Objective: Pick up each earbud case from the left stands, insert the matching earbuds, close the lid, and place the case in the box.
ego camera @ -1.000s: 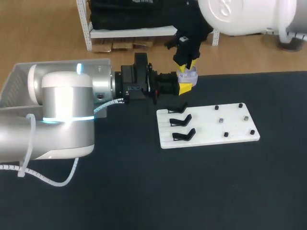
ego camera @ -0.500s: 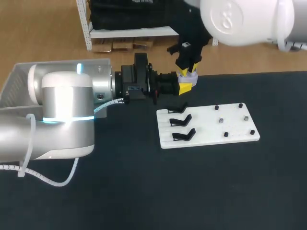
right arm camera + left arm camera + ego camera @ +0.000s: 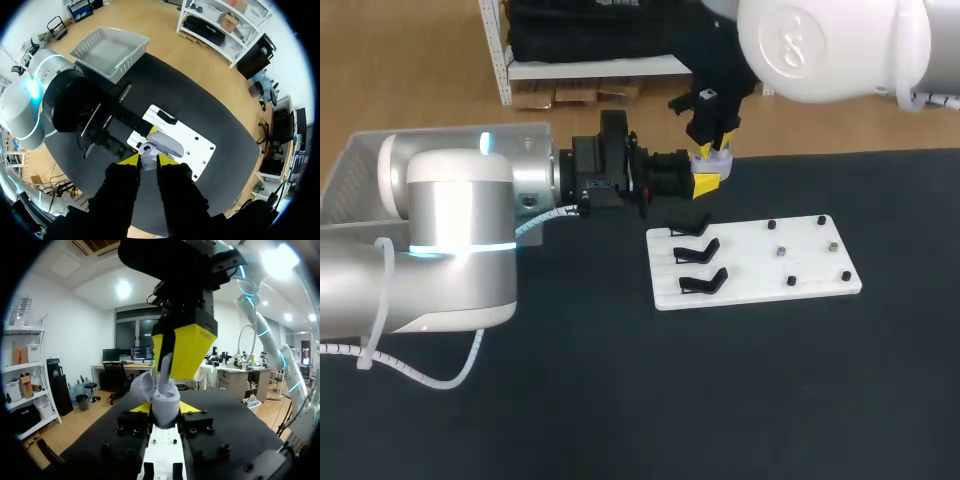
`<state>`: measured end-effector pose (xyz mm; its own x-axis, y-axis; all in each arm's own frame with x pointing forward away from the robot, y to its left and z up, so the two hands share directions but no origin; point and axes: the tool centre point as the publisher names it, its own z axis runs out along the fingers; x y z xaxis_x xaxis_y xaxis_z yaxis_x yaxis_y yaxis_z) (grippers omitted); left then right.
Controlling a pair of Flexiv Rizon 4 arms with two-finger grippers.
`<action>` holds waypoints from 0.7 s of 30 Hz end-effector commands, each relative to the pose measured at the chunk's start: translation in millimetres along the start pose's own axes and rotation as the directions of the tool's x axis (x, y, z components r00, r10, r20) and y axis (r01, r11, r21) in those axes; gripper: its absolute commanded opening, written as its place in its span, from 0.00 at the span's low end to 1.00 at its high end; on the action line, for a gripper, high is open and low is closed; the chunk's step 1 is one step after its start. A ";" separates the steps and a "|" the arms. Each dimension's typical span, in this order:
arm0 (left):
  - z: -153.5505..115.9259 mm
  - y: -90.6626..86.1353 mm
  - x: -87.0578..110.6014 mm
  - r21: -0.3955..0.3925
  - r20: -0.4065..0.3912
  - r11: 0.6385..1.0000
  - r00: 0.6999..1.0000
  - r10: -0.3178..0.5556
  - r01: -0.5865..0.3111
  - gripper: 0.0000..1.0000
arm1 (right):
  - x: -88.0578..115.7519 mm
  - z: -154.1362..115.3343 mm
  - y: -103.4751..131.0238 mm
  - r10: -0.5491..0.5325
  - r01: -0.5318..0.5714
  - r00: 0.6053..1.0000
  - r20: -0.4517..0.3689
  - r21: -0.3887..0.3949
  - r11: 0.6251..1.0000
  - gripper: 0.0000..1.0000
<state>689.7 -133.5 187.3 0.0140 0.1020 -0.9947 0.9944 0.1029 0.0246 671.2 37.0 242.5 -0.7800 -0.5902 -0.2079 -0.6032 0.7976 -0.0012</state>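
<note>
A pale lavender earbud case [image 3: 714,157] with its lid open is held above the table's far edge, with my left gripper [image 3: 708,181] shut on its base. In the left wrist view the case [image 3: 166,402] stands upright between the yellow tips, lid [image 3: 142,385] tilted aside. My right gripper [image 3: 711,143] points straight down onto it from above. Its yellow fingers [image 3: 189,347] pinch a small pale earbud [image 3: 164,366] at the case's opening. In the right wrist view the case [image 3: 167,144] lies just ahead of the right gripper [image 3: 149,159].
A white board [image 3: 800,262] lies on the black table with three black stands [image 3: 703,251] at its left side, bare of cases, and small black pegs [image 3: 791,281] at its right. A grey box [image 3: 350,165] sits at the far left, behind my left arm.
My right gripper has come down a little closer onto the open case. The left arm and the case have stayed where they were.
</note>
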 end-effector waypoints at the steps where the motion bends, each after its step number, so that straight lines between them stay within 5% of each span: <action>1: 0.5 -1.5 1.9 -0.008 0.009 1.000 1.000 0.005 -0.005 0.00 | 2.0 1.2 1.0 -0.002 0.002 1.000 0.001 0.003 1.000 0.00; 21: 0.5 -1.5 1.9 -0.008 0.009 1.000 1.000 0.005 -0.005 0.00 | -0.5 6.8 2.7 -0.009 0.009 1.000 -0.008 0.006 1.000 0.00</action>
<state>689.6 -133.4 187.0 0.0137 0.1022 -0.9947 0.9944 0.1029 0.0243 669.9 39.1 237.4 -0.7760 -0.5979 -0.2009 -0.6090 0.7932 -0.0081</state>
